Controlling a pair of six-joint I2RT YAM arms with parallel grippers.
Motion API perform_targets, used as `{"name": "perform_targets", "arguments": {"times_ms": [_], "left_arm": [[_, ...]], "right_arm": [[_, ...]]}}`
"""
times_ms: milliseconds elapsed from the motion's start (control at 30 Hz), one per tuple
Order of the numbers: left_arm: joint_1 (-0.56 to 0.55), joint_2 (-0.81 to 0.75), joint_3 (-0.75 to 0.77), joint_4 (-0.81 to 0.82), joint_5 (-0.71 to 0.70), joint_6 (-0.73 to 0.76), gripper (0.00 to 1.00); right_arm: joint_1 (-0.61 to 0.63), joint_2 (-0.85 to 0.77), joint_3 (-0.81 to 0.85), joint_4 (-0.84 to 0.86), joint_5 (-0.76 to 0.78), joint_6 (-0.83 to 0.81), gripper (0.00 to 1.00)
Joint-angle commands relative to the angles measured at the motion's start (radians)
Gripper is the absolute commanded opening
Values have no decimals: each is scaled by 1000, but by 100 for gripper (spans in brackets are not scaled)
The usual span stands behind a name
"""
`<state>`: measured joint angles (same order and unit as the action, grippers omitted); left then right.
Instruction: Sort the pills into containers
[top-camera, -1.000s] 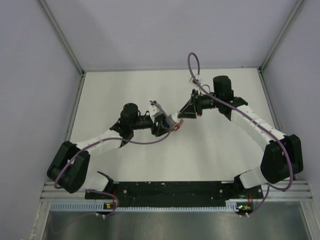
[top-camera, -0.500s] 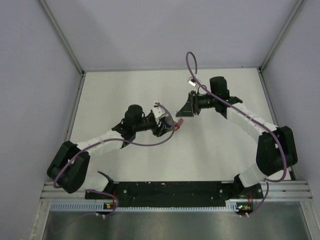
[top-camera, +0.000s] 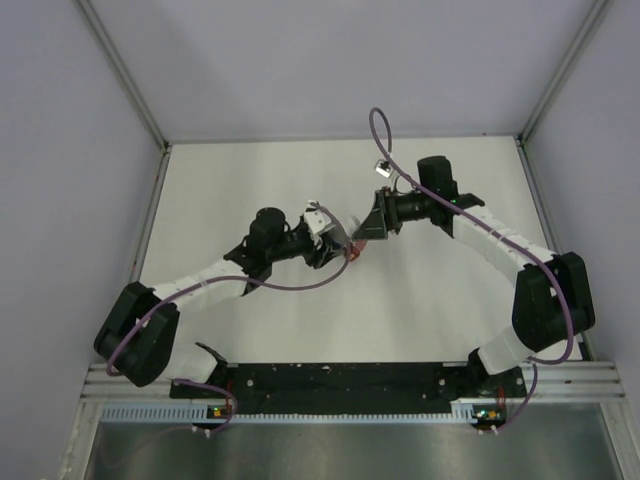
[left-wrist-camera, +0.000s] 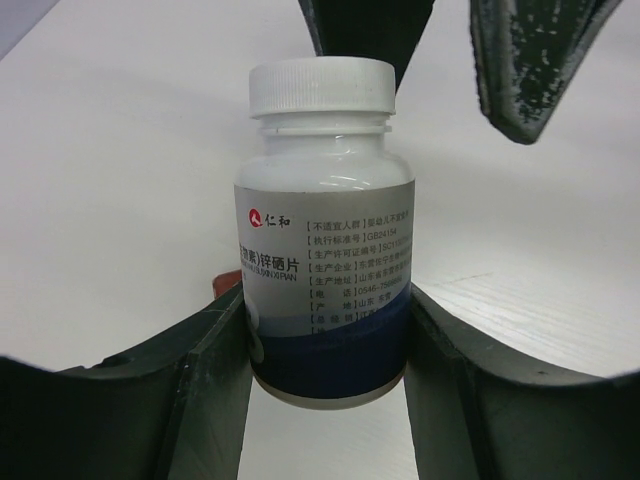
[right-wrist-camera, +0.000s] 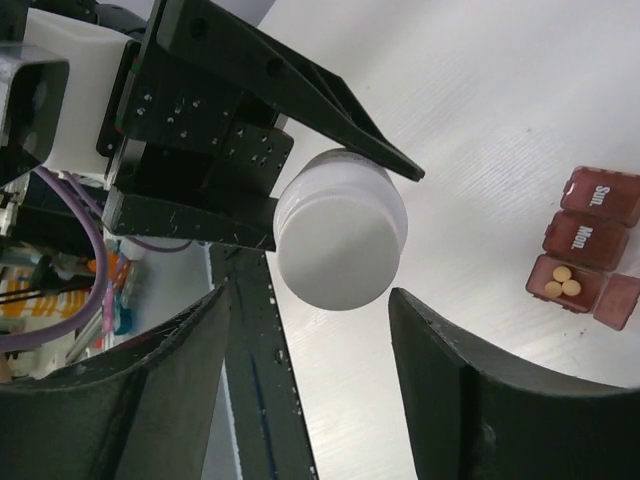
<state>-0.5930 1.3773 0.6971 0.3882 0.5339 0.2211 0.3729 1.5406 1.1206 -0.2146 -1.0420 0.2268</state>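
Left hand (left-wrist-camera: 322, 318) is clamped on a white pill bottle (left-wrist-camera: 325, 230), its two dark fingers pressed against the lower blue band of the label, and we see the bottle held off the table (left-wrist-camera: 120, 150). The white screw cap (right-wrist-camera: 340, 240) is on. Just past it, our right hand (right-wrist-camera: 305, 300) stands open around that cap. Its fingers flank the cap with a visible gap on only one side, so it grips nothing. Beyond the two hands, the containers (right-wrist-camera: 585, 245) lie flat on the table, well apart from the cap in the right wrist view. They form a dark red-brown strip of three joined compartments. The one marked "Sun." and the next marked "Mon." have their lids shut. The third has its lid flipped open to the side, and three small yellow pills (right-wrist-camera: 561, 281) lie in it. We cannot tell whether the two shut compartments hold anything, as their lids are too dark to see through. The bottle is opaque, so its contents are hidden too, and its base shows between the left fingers. From above, the hands cover most of the bottle, and the strip shows only as a reddish speck beside them.
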Motion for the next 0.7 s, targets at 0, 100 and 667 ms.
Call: {"name": "perform_targets", "arguments": {"times_ms": [0, 100, 667], "left_arm": [[2, -29, 41, 64, -15, 17, 0], [4, -32, 44, 58, -3, 21, 0], [41, -67, 128, -51, 560, -112, 0]], "right_arm": [[-5, -42, 39, -32, -62, -29, 66], [-15, -63, 31, -46, -72, -52, 71], [23, -301, 136, -336, 54, -622, 79]]}}
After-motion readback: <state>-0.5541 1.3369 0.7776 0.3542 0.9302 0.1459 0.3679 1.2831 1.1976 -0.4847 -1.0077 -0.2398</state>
